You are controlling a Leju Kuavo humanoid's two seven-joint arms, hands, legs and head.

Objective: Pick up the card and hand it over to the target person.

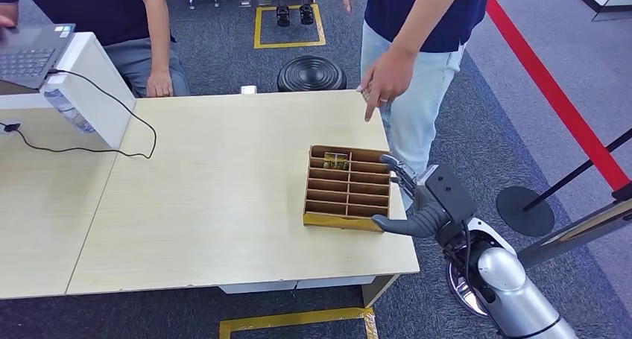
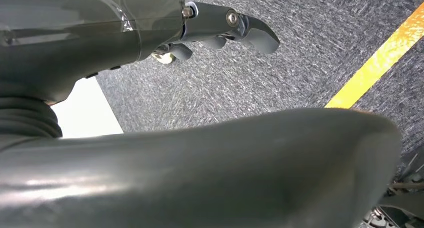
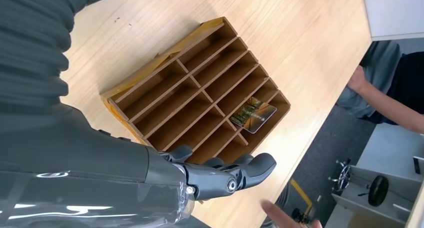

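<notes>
Laptop [image 1: 30, 52] sits at the far left of my head view, on a white box [image 1: 93, 86] with a black cable [image 1: 112, 123] trailing onto the worktop [image 1: 209, 205]. A seated person [image 1: 141, 26] behind it rests a hand at the far edge. Moving right, I see the wooden divided tray [image 1: 347, 188] near the worktop's right edge, and the card [image 1: 335, 161] lies in one of its far compartments, tilted against a divider. In my right wrist view the card [image 3: 253, 115] is apart from the fingers. Next comes a standing person [image 1: 417, 48] at the far right corner, with one hand [image 1: 384, 78] pointing down toward the worktop. My right hand [image 1: 410, 201] hovers just beside the tray's right side, released, fingers apart and holding nothing. My left hand [image 2: 220, 30] hangs over grey carpet by a yellow floor line [image 2: 380, 62], fingers loosely spread and holding nothing.
</notes>
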